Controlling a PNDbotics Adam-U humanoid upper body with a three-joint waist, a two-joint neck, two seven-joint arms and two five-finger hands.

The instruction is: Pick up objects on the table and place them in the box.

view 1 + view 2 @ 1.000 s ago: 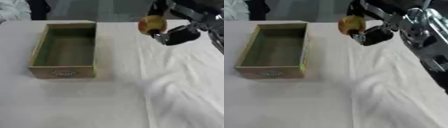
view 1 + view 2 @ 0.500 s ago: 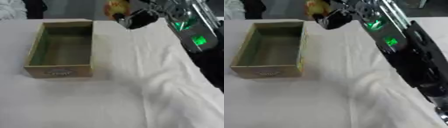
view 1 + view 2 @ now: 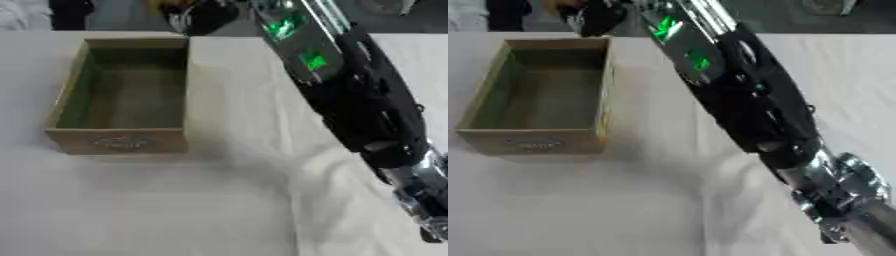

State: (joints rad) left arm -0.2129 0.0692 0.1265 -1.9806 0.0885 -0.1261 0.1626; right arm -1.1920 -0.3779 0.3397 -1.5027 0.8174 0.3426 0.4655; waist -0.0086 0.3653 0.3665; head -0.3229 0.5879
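From the left eye, the right hand point(image 3: 199, 16) is stretched out past the far end of the box point(image 3: 122, 97), up at the top edge of the picture. It looks curled round something yellowish, the object point(image 3: 166, 6), which shows just to the left of the dark fingers; only a sliver of it is in sight, so I can't say what it is. The box sits below and a little left of the hand, and its inside looks bare. The arm point(image 3: 350, 95) runs from the hand down to the lower right, green lights glowing on it, over a white cloth point(image 3: 175, 210).

From the right eye it's the same story: hand at the top edge, just beyond the far right corner of the box, the yellowish bit tucked at its left side. I'd take it as clasped round the object, though the fingers are half cut off here. Nothing else lies on the cloth that I can see. The left hand shows in neither view.

My guess: the pick is done and the carry nearly so. What's left is to bring the hand over the box, lower it and let go.
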